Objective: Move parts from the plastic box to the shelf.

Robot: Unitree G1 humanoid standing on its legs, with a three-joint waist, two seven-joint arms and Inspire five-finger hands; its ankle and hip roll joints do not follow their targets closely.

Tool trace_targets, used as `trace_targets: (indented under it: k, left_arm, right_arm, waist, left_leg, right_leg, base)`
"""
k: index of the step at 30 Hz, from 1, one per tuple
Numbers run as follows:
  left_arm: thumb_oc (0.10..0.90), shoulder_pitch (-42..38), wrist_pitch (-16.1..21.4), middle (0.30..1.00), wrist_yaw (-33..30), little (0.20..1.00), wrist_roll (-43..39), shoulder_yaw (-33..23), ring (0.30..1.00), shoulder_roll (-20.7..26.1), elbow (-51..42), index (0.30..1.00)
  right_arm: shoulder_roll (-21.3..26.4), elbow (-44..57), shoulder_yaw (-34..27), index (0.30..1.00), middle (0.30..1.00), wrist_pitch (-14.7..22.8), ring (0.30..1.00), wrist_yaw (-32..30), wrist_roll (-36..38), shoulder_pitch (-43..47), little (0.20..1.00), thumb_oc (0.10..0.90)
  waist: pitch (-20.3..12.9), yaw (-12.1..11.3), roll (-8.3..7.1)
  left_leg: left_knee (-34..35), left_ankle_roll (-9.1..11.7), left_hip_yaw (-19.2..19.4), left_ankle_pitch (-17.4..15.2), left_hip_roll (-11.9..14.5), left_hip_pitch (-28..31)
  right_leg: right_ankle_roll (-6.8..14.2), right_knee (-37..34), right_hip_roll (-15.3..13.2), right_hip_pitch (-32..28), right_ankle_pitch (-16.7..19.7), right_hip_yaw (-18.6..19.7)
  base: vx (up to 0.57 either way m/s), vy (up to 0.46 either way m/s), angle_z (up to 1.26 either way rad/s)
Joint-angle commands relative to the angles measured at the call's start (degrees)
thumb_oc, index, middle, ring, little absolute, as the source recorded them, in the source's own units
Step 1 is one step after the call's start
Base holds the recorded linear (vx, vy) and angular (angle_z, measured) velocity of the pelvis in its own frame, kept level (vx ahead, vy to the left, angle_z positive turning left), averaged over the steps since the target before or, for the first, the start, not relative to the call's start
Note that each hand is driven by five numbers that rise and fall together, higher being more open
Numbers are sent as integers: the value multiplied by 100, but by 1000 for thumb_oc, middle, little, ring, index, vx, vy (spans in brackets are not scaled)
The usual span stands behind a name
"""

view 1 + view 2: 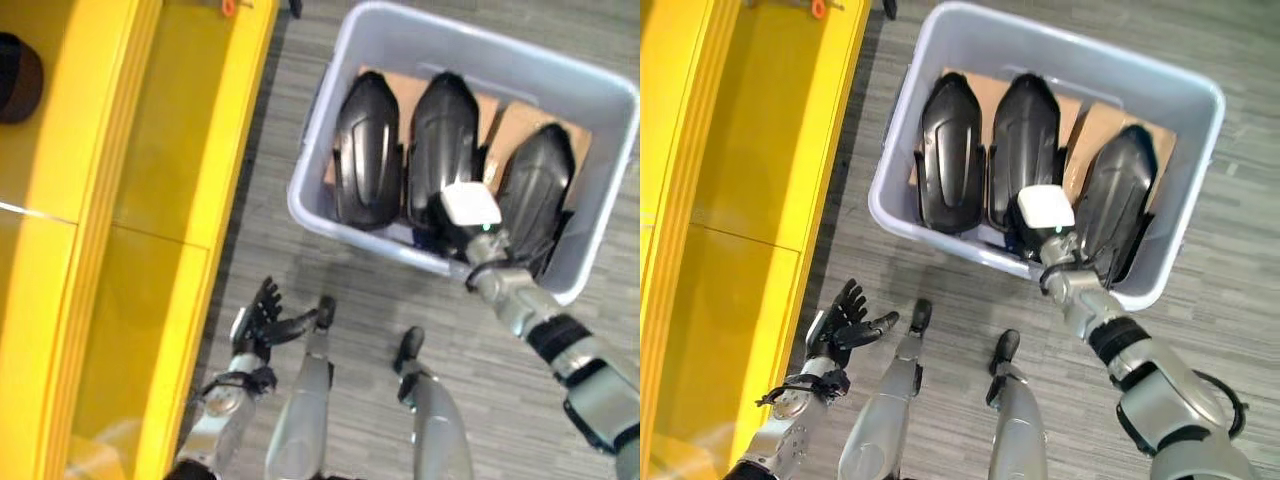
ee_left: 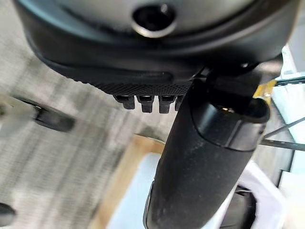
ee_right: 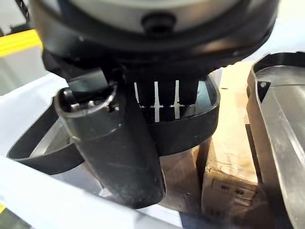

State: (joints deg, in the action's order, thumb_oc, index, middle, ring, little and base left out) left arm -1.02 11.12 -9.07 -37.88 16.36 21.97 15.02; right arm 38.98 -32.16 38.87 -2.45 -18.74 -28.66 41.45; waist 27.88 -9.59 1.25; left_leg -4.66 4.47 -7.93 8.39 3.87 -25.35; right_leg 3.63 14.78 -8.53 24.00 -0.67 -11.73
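Yellow shelf (image 1: 150, 200) left of grey box (image 1: 340, 100); three black parts (image 1: 950, 150) upright inside on cardboard (image 1: 1095, 125). Right hand (image 3: 124, 152) down in box, fingers curled over middle part's (image 3: 190, 129) rim. Left hand (image 1: 845, 325) spread, empty.

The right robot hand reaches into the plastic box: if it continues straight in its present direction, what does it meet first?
Most likely the middle black part. The right robot hand is already at that part's near rim inside the plastic box. The cardboard lies beyond. Depth is unclear, so contact cannot be confirmed.
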Motion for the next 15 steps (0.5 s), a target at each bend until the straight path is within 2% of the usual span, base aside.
trace_targets:
  k: [1, 4, 5, 9, 13, 15]
  left_arm:
    - [900, 75, 278, 1000, 123, 1000, 35, -6, 1000, 306, -408, 1000]
    - [900, 186, 240, 1000, 180, 1000, 54, -90, 1000, 331, -420, 1000]
    - [900, 272, 205, 1000, 234, 1000, 71, -153, 1000, 360, -425, 1000]
    - [900, 360, 169, 1000, 309, 1000, 69, -233, 1000, 384, -368, 1000]
    - [900, 726, 43, 1000, 506, 1000, 83, -476, 1000, 374, -387, 1000]
    - [900, 778, 27, 1000, 522, 1000, 71, -515, 1000, 369, -396, 1000]
  right_arm:
    - [247, 390, -224, 300, 300, 370, 300, -119, -89, 104, 300, 400]
    - [431, 821, -428, 300, 300, 428, 300, -124, -199, -50, 300, 400]
    - [597, 1172, -603, 300, 300, 463, 300, -116, -250, -101, 300, 400]
    - [784, 1507, -794, 300, 300, 518, 300, -128, -278, -168, 300, 400]
    - [1149, 2324, -1260, 300, 300, 699, 300, 4, -397, -446, 300, 400]
    - [1201, 2407, -1306, 300, 300, 705, 300, 33, -432, -469, 300, 400]
  waist:
    - [-240, 7, -183]
    - [-454, 16, -231]
    - [-628, 31, -267]
    - [-840, 65, -311]
    - [-1523, 154, -431]
    - [-1620, 163, -437]
  left_leg:
    - [115, -133, 51, -412, 28, 422]
    - [281, -117, 49, -439, 94, 722]
    - [428, -105, 55, -392, 125, 905]
    - [596, -81, 71, -358, 152, 1128]
    - [966, 0, 156, -322, 300, 1752]
    - [966, 5, 162, -344, 323, 1821]
  right_leg:
    - [253, -184, -315, 3, 299, -6]
    - [276, -332, -296, -279, 284, -7]
    - [295, -506, -275, -471, 326, -2]
    - [324, -691, -241, -703, 340, -5]
    - [402, -1183, -163, -1353, 400, -6]
    - [411, -1250, -148, -1441, 414, -6]
  base:
    - [53, 12, 1]
    - [67, 5, 0]
    - [74, -2, -6]
    - [77, 2, -3]
    - [130, -3, -3]
    - [88, 5, -1]
